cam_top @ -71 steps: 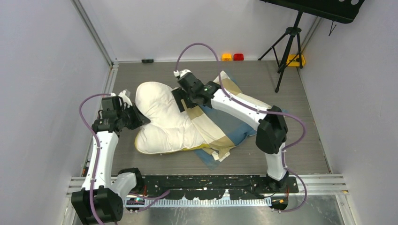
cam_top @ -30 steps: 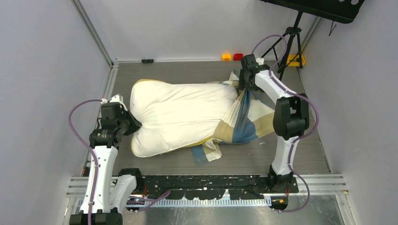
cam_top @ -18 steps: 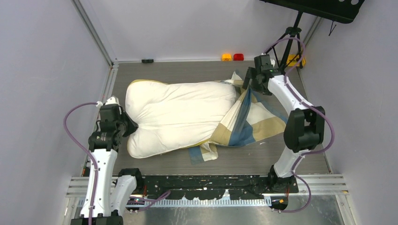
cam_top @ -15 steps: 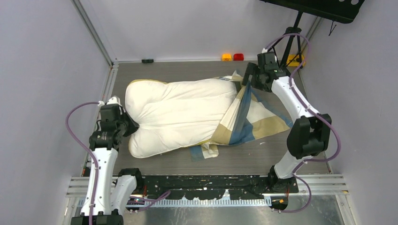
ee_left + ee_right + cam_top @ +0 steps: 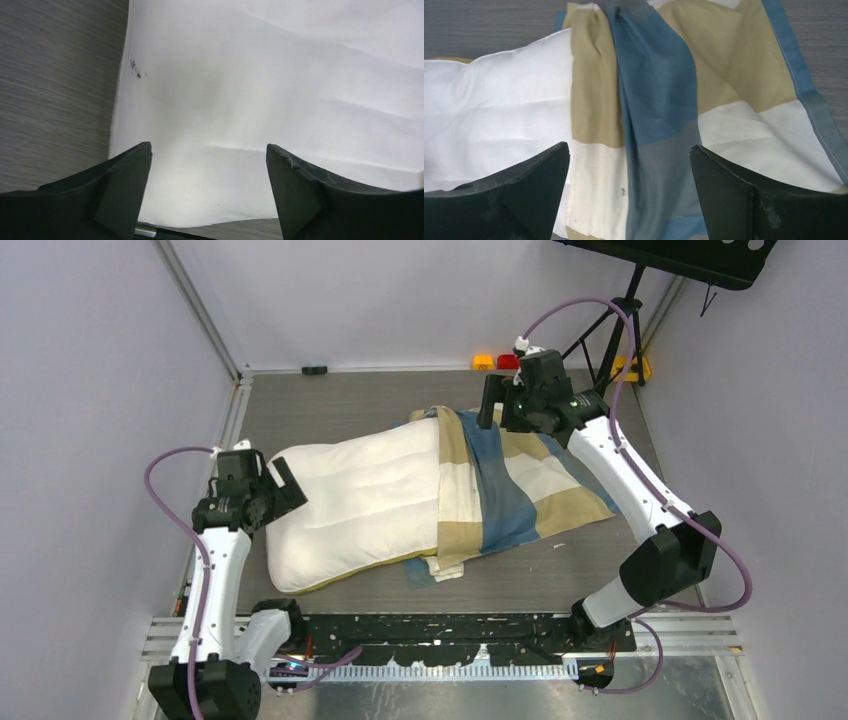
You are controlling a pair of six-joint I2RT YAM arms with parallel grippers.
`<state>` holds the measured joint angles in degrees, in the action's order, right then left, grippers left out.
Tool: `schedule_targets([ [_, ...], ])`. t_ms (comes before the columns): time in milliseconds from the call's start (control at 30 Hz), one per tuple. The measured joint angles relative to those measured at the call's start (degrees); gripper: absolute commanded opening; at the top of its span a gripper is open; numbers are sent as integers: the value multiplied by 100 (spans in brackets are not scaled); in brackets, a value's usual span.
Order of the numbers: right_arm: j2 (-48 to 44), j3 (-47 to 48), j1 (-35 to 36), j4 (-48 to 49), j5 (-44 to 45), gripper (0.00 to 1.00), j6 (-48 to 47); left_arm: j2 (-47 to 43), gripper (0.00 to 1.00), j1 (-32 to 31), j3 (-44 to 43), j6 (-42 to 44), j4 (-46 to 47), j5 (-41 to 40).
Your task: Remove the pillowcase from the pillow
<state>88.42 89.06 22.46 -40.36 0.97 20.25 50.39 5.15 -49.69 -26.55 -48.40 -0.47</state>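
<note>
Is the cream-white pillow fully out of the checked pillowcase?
Partly in. The cream-white quilted pillow lies bare at its left, but the blue, tan and white checked fabric pillowcase covers its right end, above and below.

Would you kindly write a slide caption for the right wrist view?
Open right gripper over the checked pillowcase, bunched where it meets the exposed white pillow.

Bright, even overhead light fills the top view, with soft, short shadows under the arms [image 5: 215,570] and along the near edge of the pillow [image 5: 350,500], all sharp. In the left wrist view the pillow's white cloth nearly washes out toward the far right; the right wrist view keeps the pillowcase [image 5: 659,90] crisp, and in both the fingers [image 5: 120,185] are dark and slightly soft.
</note>
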Motion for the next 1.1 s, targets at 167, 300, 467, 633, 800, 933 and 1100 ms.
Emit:
schedule_targets([
  [167,-321,-522,-52,-116,-42,94,-15,404,100,2,-487,-28,-168,-120],
  [300,-562,-981,-46,-151,-179,94,-17,426,100,-72,-732,-96,-160,-118],
  [467,-717,-1521,-4,-50,-470,94,11,682,100,-1154,-992,-223,-149,-131],
  [633,-820,-2162,103,50,-785,93,131,1464,100,-2988,-1436,-146,-219,-498],
  [800,-1025,-2754,308,177,-1032,90,267,2367,100,-4741,-1864,328,-249,-944],
  [933,-1104,-3121,413,326,-1147,79,363,2634,100,-5639,-1775,761,-142,-988],
  [1100,-1110,-3526,417,638,-1182,54,518,2789,100,-6035,-1580,1093,188,-1123],
])
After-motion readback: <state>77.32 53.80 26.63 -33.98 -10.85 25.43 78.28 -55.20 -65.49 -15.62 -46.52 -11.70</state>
